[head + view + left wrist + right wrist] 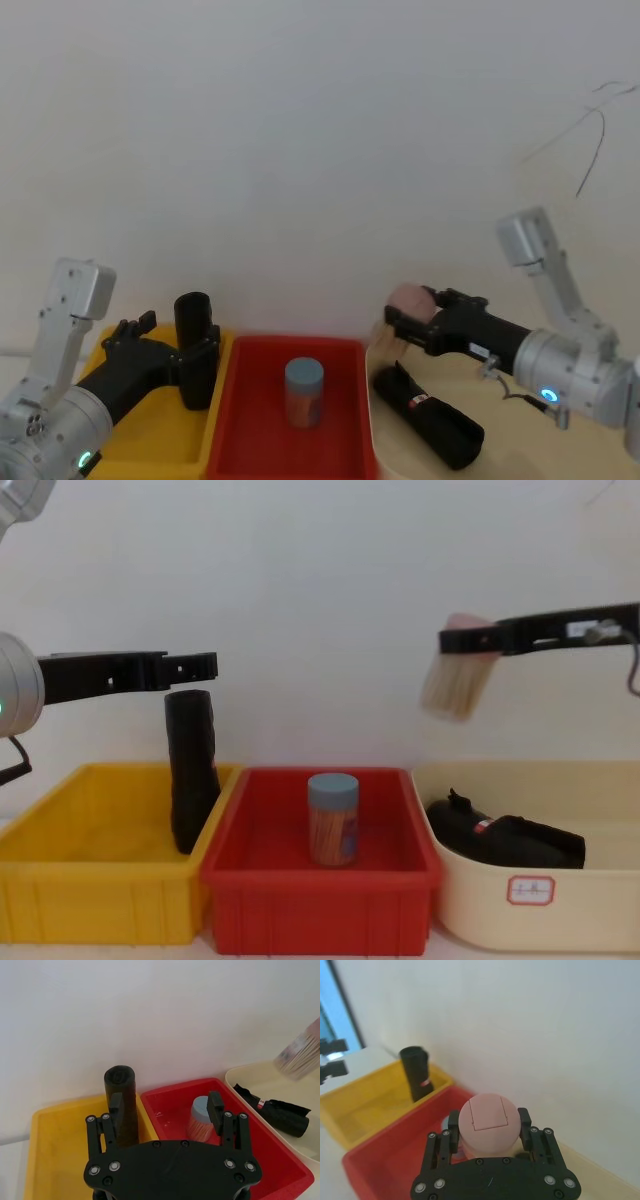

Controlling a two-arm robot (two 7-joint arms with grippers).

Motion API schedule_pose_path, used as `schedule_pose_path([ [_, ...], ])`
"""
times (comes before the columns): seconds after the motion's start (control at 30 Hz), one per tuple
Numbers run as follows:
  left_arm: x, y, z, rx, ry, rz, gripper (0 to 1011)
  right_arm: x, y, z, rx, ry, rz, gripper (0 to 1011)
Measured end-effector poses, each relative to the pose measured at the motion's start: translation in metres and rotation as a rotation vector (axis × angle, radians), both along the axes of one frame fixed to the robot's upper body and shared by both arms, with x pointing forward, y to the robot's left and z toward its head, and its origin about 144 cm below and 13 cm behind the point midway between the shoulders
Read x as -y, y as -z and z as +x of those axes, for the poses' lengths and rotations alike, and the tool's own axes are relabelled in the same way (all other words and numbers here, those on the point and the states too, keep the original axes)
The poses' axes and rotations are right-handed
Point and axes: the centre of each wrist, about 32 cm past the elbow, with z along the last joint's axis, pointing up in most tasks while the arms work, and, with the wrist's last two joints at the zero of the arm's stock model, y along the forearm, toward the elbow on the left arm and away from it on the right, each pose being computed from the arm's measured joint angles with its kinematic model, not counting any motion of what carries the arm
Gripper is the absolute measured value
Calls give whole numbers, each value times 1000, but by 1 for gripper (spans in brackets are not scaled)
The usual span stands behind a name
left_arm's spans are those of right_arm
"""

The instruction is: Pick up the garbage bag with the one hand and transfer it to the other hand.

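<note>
A: Garbage bag (192, 780)?
B: Upright in yellow bin (90, 880), foot hidden by bin wall. Left tool (165, 1099) at its top, fingers apart; contact unclear.
A: Others?
B: Red bin (320, 890): blue-capped jar (333, 820). Cream bin (600, 890): second black roll (510, 840). Right tool (489, 1119) raised above, clamped on pink-capped jar (452, 685).

Two silver-grey arms are showing at the lower corners of the head view, each ending in a long black two-finger gripper. The left gripper (205, 345) is glowing green at its cylindrical joint, the right gripper (392, 325) blue. In the wrist views, silver screw heads are dotting the black gripper bodies. A thin cable is trailing under the right arm.
</note>
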Motion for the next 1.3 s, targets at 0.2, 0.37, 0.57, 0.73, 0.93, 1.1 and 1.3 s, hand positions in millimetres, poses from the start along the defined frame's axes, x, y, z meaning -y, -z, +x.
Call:
schedule_pose_path([
  [0.2,0,0,0,0,0,0,1002,15,-1,-8,31,80,11,668],
  [0.37,0,0,0,0,0,0,1002,29,3,-14,45,158,1,668],
  [0.57,0,0,0,0,0,0,1001,44,17,-19,39,255,-47,668],
  [0.73,0,0,0,0,0,0,1002,56,31,-20,17,313,-91,668],
  [0.93,0,0,0,0,0,0,1002,66,45,-19,-8,355,-135,668],
  [1.1,0,0,0,0,0,0,1001,72,53,-18,-22,370,-160,687],
  [1.3,0,0,0,0,0,0,1002,76,60,-18,-32,382,-180,869],
])
